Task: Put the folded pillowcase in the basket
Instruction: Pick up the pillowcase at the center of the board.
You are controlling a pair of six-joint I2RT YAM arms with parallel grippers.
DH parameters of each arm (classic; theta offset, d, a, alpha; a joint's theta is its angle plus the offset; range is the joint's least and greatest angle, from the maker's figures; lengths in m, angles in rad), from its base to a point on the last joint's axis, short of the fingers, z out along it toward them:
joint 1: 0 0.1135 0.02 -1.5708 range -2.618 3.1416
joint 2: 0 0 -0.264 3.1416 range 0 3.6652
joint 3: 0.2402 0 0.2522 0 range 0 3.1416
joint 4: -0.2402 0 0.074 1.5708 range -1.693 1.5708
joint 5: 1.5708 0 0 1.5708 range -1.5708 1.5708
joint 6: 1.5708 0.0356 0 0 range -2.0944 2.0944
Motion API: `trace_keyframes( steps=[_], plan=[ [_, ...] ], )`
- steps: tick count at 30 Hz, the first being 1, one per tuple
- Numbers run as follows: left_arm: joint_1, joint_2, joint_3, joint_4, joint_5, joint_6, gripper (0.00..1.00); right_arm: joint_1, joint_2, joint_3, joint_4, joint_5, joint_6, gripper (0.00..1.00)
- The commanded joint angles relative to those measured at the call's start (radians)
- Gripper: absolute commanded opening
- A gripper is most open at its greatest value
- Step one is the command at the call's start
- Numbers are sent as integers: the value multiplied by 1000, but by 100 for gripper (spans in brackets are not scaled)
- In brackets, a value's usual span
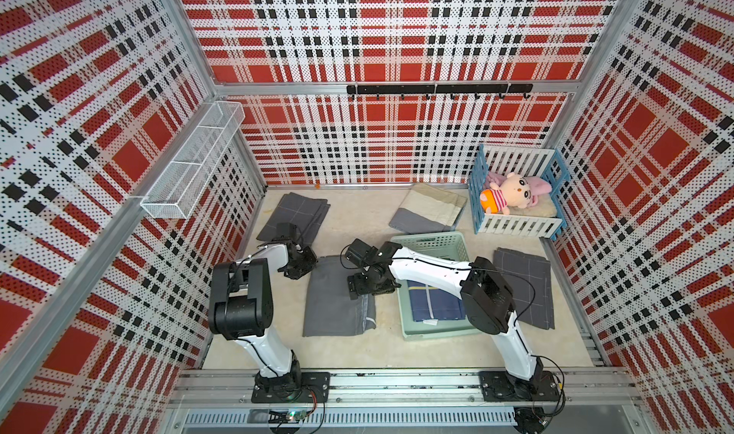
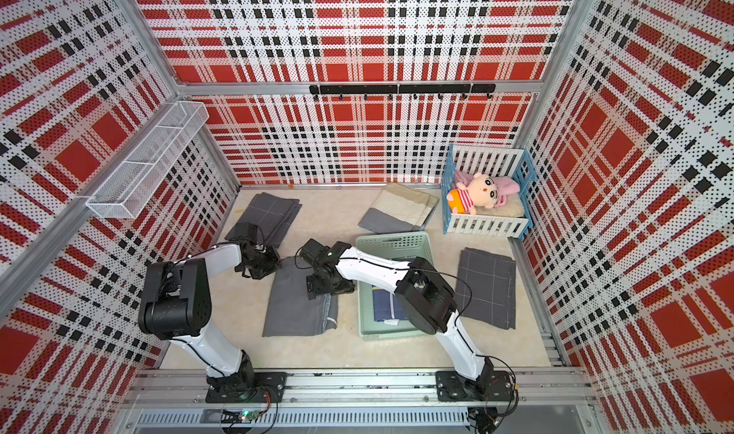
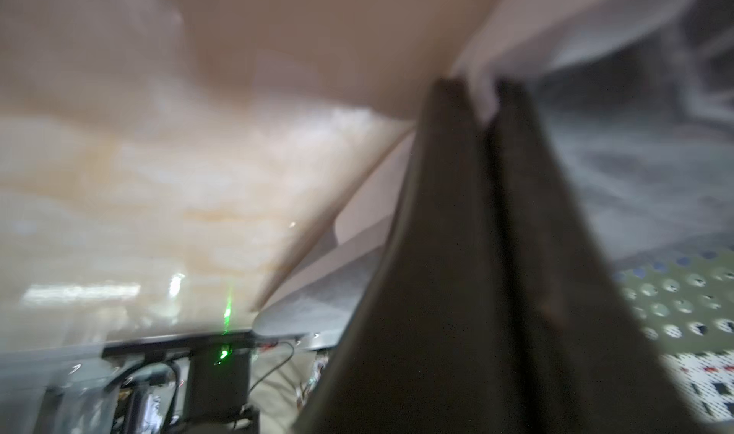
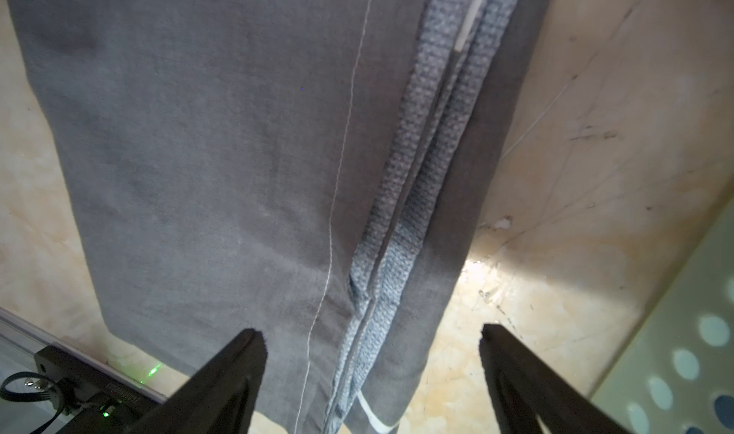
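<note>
- The grey pillowcase [image 1: 337,305] lies folded flat on the desk [image 1: 357,352] at the centre of the top view. It is just left of the basket [image 1: 431,240] and not touching it.
- I judge it light, limp and layered. Lifted by one corner it would sag and unfold, so I want both upper corners, with every layer pinched.
- My left claw [image 1: 298,267] sits at its upper-left corner, pressed together. The blurred wrist view suggests a sliver of cloth nipped between the tips.
- My right claw [image 4: 369,332] hangs spread over the hemmed right edge, holding nothing.
- The basket already carries a navy folded cloth [image 1: 437,307].
</note>
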Motion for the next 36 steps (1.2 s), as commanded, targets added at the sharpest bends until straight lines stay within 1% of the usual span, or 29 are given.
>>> trace_keyframes(
  steps=[1,4,7,13,15,17,20,22,24,25,26,31,36],
  plan=[
    [23,-6,-13,-18,-42,-18,0,11,25,-1,-16,-1,7,92],
    [70,-53,-27,-25,-96,-45,0,12,24,-1,-16,-10,1,92],
    [106,-86,-48,-25,-107,-56,0,19,36,10,-17,-32,-10,92],
    [113,-94,-74,-19,-103,-59,0,35,76,34,-20,-84,-22,92],
    [112,-87,-76,-15,-95,-59,0,44,88,36,-32,-77,-23,92],
    [112,-87,-76,-15,-94,-61,0,49,101,32,-33,-95,-29,90],
    [112,-90,-72,-14,-87,-64,0,56,107,32,-33,-100,-36,81],
    [110,-94,-69,-14,-76,-66,0,56,111,50,-40,-97,-36,60],
    [104,-104,-66,-14,-60,-73,0,56,106,81,-44,-75,-29,23],
    [97,-113,-62,-16,-54,-76,0,56,100,91,-44,-64,-28,8],
    [83,-123,-54,-22,-56,-80,0,56,93,101,-40,-55,-29,0],
    [-53,-241,12,-59,-124,-112,0,55,15,117,-51,18,-22,0],
    [-166,-343,131,-117,-148,-171,0,56,-116,94,-68,94,7,0]
  ],
)
